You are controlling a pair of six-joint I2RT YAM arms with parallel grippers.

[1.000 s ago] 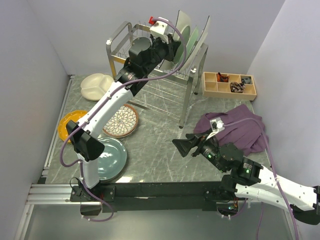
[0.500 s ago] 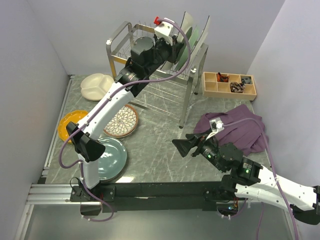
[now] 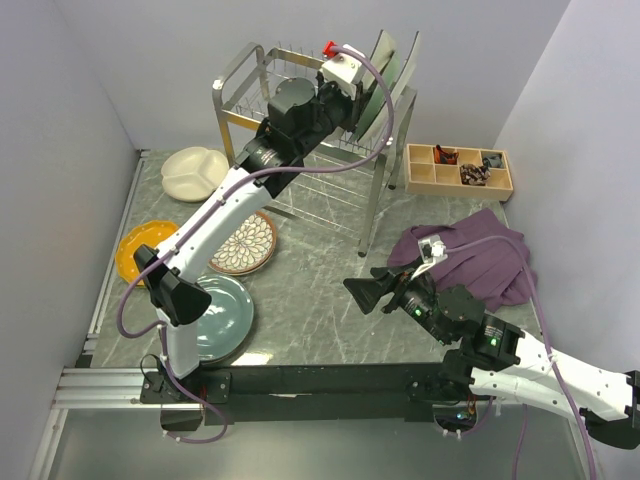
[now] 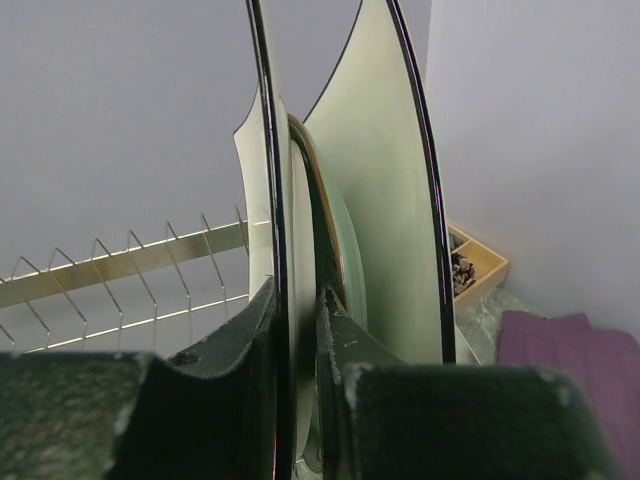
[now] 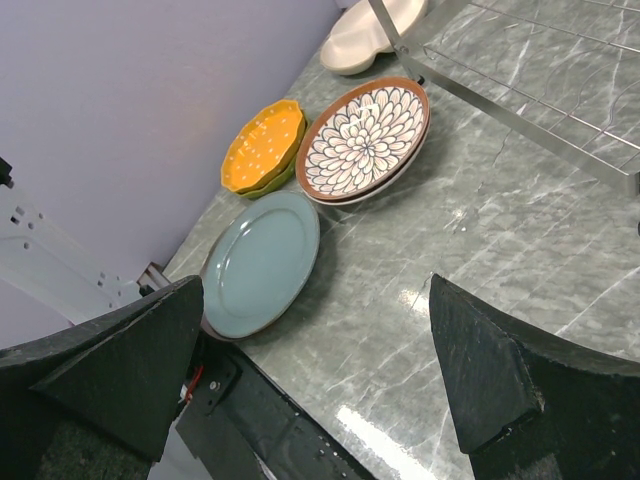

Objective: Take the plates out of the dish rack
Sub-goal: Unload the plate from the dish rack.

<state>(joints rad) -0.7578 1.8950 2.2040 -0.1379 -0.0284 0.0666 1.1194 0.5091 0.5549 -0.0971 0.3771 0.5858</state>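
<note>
Gripping dark-rimmed plate by its edge: left fingers clenched on it, arm stretched high to dish rack, upper centre. Plate stands upright in the rack. Right arm low, lower right; right fingers spread wide, empty.

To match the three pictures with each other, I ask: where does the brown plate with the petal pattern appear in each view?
Top external: the petal-patterned plate lies flat, left of centre.
Left wrist: not in it.
Right wrist: the same plate lies in the upper middle.
Shared landmark: the orange dotted plate lies right beside it in both of those views.
</note>
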